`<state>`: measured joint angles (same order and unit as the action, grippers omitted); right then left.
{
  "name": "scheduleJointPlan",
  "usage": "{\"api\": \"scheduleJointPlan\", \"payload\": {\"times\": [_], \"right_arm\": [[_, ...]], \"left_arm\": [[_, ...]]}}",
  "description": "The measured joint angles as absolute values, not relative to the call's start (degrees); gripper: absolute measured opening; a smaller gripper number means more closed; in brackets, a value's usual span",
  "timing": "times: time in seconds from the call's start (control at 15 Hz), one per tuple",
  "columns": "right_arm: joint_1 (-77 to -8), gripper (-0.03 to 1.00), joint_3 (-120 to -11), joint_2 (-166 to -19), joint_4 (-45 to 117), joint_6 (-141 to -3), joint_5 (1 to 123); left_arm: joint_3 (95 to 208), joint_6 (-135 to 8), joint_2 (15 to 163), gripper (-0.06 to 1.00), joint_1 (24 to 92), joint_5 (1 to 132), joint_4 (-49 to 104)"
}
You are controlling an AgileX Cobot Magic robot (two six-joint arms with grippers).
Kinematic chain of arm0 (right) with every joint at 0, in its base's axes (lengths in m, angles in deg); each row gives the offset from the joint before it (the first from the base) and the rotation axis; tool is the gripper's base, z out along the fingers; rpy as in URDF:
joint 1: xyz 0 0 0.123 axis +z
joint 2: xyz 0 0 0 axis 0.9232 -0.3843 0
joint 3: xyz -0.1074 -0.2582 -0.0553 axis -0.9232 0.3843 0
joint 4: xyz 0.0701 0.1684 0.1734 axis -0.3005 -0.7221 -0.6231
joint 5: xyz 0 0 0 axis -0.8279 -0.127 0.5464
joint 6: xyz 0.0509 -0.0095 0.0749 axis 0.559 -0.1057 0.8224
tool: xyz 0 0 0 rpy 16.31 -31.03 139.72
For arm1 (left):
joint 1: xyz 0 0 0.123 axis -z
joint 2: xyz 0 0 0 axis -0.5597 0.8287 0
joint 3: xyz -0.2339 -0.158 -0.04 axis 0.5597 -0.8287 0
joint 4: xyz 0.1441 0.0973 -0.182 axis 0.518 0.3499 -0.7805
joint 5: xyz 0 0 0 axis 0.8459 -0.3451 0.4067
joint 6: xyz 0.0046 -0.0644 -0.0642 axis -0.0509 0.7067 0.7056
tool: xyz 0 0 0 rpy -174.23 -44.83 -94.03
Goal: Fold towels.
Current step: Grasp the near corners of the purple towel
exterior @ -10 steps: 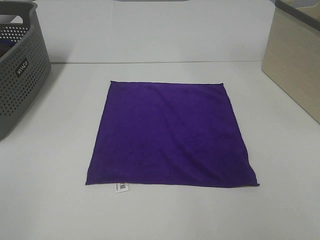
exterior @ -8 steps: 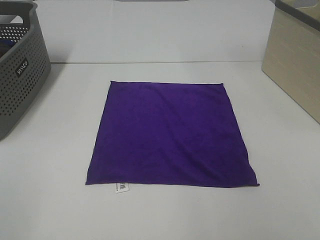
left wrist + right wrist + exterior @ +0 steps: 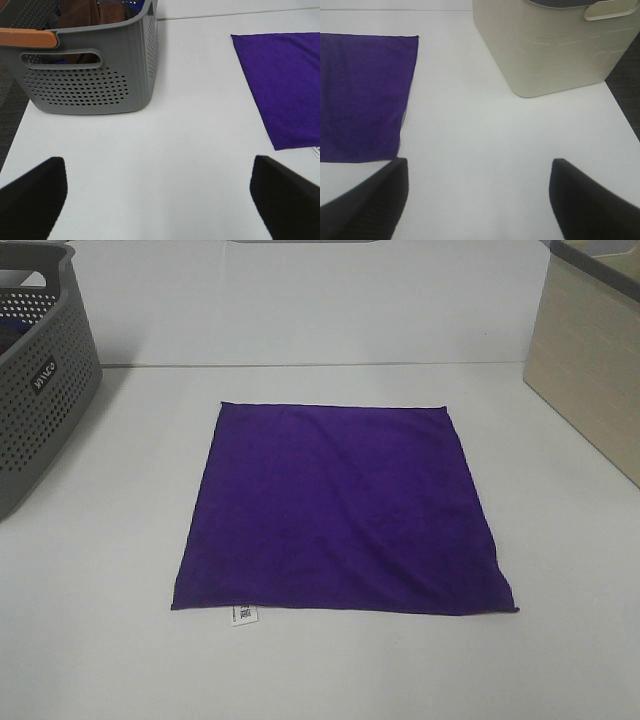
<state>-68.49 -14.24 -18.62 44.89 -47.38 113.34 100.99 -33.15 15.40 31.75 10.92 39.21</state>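
Towel flat on white table between grey basket and beige bin; left hand, right hand both agape, empty.

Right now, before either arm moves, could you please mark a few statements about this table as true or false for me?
1. The towel lies flat and unfolded on the table. True.
2. The left gripper is shut on a towel corner. False: it is open over bare table, apart from the towel.
3. The white tag sits on the towel's near edge, by its left corner in the high view. True.
4. The grey basket is empty. False: the left wrist view shows a brown item inside.
5. The right gripper holds the beige bin. False: it is open and touches nothing.
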Motion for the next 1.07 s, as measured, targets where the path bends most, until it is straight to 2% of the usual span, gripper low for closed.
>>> {"api": "scheduleJointPlan", "payload": {"times": [0.27,1.07], "right_arm": [[-68.5,0.86,-14.2,-18.6,44.9,-47.4,113.3],[-68.5,0.87,-14.2,-18.6,44.9,-47.4,113.3]], "left_arm": [[101.0,-33.1,15.4,0.91,31.7,10.9,39.2],[101.0,-33.1,15.4,0.91,31.7,10.9,39.4]]}}
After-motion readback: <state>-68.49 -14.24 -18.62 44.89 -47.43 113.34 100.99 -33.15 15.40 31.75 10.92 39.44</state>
